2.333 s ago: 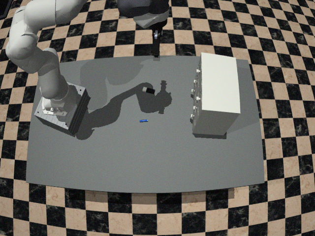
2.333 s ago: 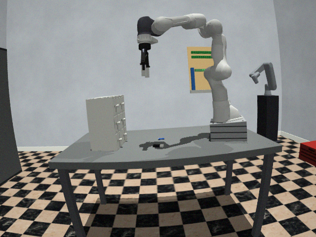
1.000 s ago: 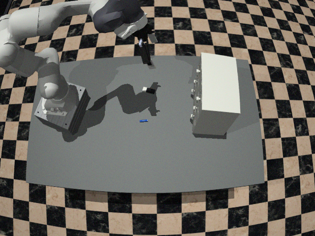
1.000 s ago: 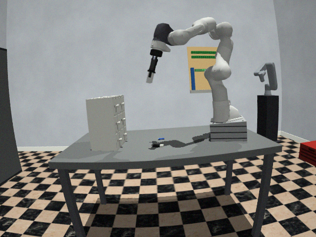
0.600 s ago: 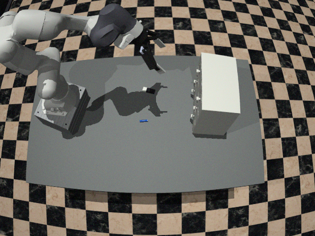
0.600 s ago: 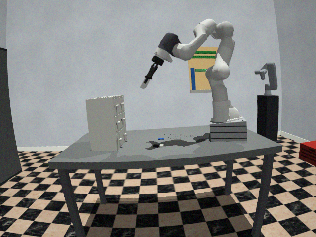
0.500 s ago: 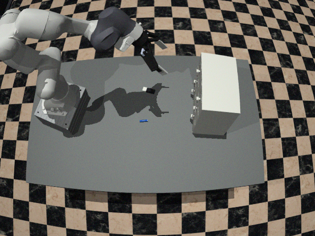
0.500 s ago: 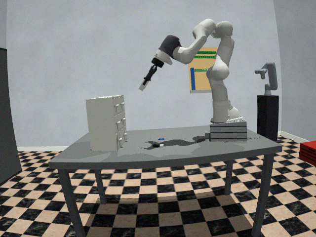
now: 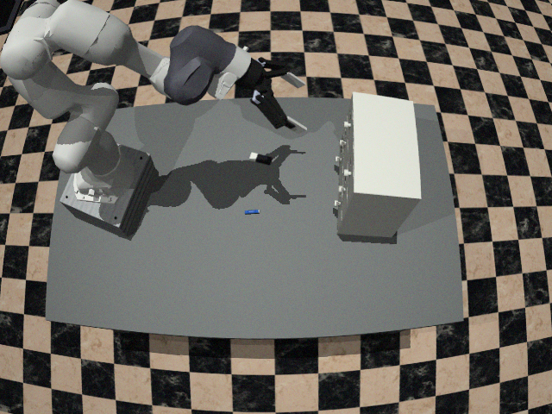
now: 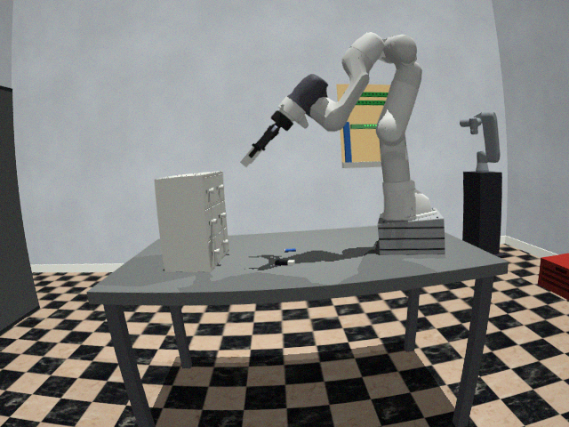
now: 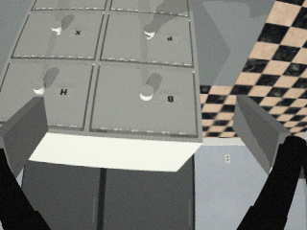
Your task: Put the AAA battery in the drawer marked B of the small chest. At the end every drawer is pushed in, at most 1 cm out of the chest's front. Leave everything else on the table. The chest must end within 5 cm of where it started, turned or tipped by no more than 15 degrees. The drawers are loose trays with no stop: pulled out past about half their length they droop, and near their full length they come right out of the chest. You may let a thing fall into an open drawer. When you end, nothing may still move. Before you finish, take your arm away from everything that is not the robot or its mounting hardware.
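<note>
My gripper hangs in the air at the upper middle of the top view, fingers spread wide with nothing between them, tilted toward the small chest at the right. In the wrist view the chest's front fills the upper left, six drawers in two columns, all flush; I can read some of their marks. The AAA battery, blue, lies on the table at the frame's middle, well apart from chest and gripper. A small black-and-white object lies above it.
</note>
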